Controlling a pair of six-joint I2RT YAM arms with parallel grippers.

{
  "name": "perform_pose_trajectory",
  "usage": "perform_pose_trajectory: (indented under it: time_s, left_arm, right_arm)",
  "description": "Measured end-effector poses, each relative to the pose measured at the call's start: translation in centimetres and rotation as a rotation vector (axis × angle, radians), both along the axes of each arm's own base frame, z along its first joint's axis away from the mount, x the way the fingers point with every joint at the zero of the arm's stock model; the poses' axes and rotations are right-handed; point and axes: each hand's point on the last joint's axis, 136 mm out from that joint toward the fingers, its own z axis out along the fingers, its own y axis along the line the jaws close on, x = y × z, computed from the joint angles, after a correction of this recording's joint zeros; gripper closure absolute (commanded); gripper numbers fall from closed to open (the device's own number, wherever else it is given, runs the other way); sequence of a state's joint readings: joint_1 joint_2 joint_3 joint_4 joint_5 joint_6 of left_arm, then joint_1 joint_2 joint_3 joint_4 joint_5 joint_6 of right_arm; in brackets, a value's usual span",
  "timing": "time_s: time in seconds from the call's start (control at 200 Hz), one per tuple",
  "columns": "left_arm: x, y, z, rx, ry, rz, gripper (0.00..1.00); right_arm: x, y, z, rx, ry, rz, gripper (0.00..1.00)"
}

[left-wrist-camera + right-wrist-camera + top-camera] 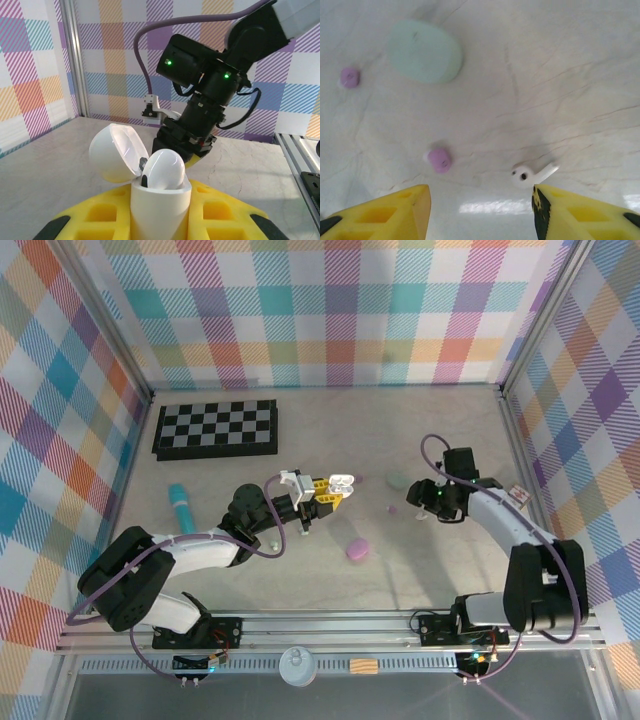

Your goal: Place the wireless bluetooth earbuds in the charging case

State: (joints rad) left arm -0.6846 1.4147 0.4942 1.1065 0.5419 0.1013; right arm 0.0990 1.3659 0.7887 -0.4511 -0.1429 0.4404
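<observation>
My left gripper (328,495) is shut on a white charging case (160,202) and holds it upright above the table. The case's lid (116,152) is swung open, and a white earbud (166,170) sits in the case's mouth. My right gripper (480,212) hangs open low over the table. A loose white earbud (530,175) lies just ahead of its right fingertip (555,210). A purple earbud (439,160) lies ahead of the left fingertip, and a second purple earbud (349,77) lies farther off. In the top view the right gripper (421,508) is right of the held case (341,482).
A closed mint case (425,51) lies beyond the right gripper. A purple case (357,550) rests near the table's middle front. A teal cylinder (180,507) lies at the left, and a folded chessboard (215,427) at the back left. Plaid walls enclose the table.
</observation>
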Motion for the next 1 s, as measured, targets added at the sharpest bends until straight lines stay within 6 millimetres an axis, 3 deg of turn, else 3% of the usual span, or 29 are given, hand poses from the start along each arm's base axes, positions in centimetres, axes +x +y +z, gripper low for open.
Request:
perform_pose_trajectory:
  time_s: [0.365,0.76,1.0]
  left_arm:
    - [0.0,0.0,0.0,0.000,0.000,0.000,1.00]
    - [0.0,0.0,0.0,0.000,0.000,0.000,1.00]
    - [0.0,0.0,0.0,-0.001,-0.001,0.000,1.00]
  right_arm:
    - [0.0,-0.3,-4.2,-0.005,0.134,0.022,0.39]
    - [1.5,-0.1,-3.4,-0.012,0.082,0.050,0.40]
    - [1.9,0.4,-4.7,0.004,0.113,0.080,0.40]
